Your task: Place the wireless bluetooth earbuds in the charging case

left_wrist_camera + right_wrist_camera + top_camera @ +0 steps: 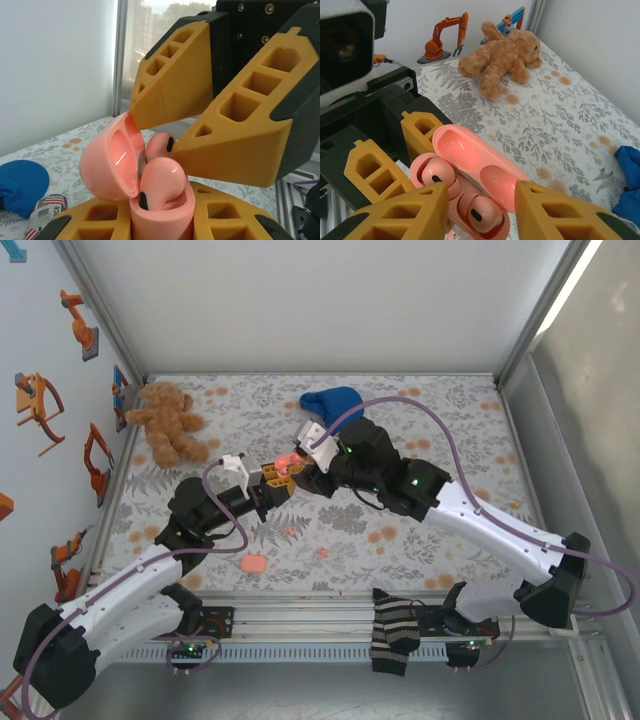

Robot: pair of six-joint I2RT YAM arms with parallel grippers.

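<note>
Orange fingers (415,210) of the right gripper (480,192) are seen parted to a moderate gap, with nothing clamped between them. Charging case (160,220) is held upright in the closed left gripper (268,478), with its lid (107,165) swung open. Both earbuds (437,175) are seated in the wells. Case lies directly beneath the right fingertips, long axis running obliquely through the gap; one fingertip touches the lid rim. Right arm is judged the nearer for pressing the earbuds home or tipping the lid shut.

Floral-print tabletop (420,540): brown teddy bear (170,422) far-left, blue cloth (333,403) toward the back, pink case (252,564) near front, two tiny pink objects (291,532) just beyond it.
</note>
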